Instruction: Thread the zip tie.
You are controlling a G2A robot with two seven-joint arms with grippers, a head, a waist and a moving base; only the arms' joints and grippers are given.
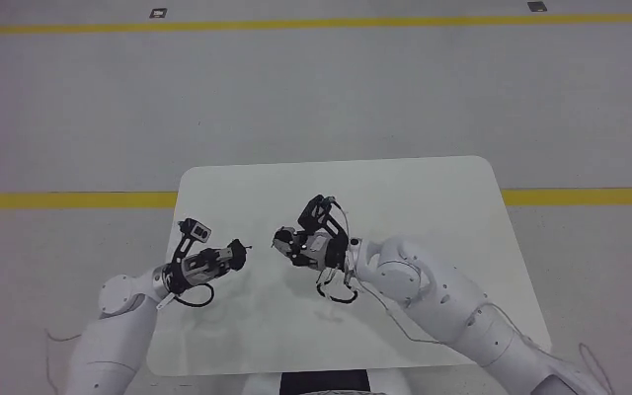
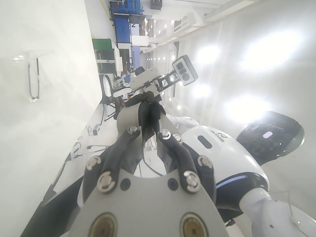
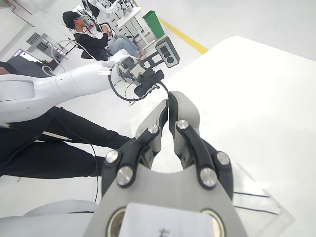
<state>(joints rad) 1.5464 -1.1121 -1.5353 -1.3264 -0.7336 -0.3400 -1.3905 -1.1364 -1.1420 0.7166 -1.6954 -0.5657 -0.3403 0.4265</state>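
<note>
Right end effector (image 3: 169, 106) and left end effector (image 2: 147, 101) each pinch the thin black plastic zip tie (image 3: 165, 87) (held aloft); aligning tip to head seems next.

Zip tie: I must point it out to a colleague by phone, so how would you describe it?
Above the white table, two grippers face each other. The zip tie is the thin black strip arching from the shut jaws of the right gripper to the left gripper. Unlike the thicker black cable looped nearby, it bridges both grippers.
</note>
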